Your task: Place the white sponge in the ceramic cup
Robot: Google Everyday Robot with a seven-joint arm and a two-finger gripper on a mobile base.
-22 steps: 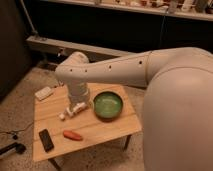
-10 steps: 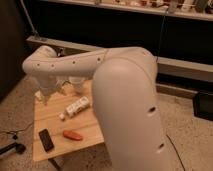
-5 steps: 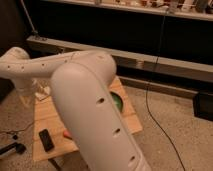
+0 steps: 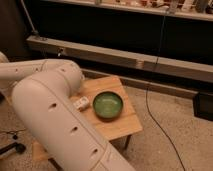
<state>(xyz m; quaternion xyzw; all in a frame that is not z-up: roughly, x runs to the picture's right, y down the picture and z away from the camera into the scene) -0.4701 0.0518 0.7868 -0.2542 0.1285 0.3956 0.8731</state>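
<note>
My own white arm [image 4: 55,115] fills the left and bottom of the camera view and covers the left half of the wooden table [image 4: 120,127]. The gripper is out of view, hidden somewhere behind that arm on the left, with its jaws standing wide. The white sponge is hidden too. A small pale whitish thing, which I take for a small box [image 4: 81,103], peeks out at the arm's edge. It sits just left of a wide green bowl [image 4: 108,105] in the middle of the table.
The table's right and front edges drop to a speckled floor. A black cable [image 4: 159,117] trails across the floor on the right. A long grey rail [image 4: 130,61] runs along the dark wall behind. A dark box [image 4: 204,106] stands at the far right.
My arm has swung further to the left. It now covers the table's left side, where the black and orange things showed before.
</note>
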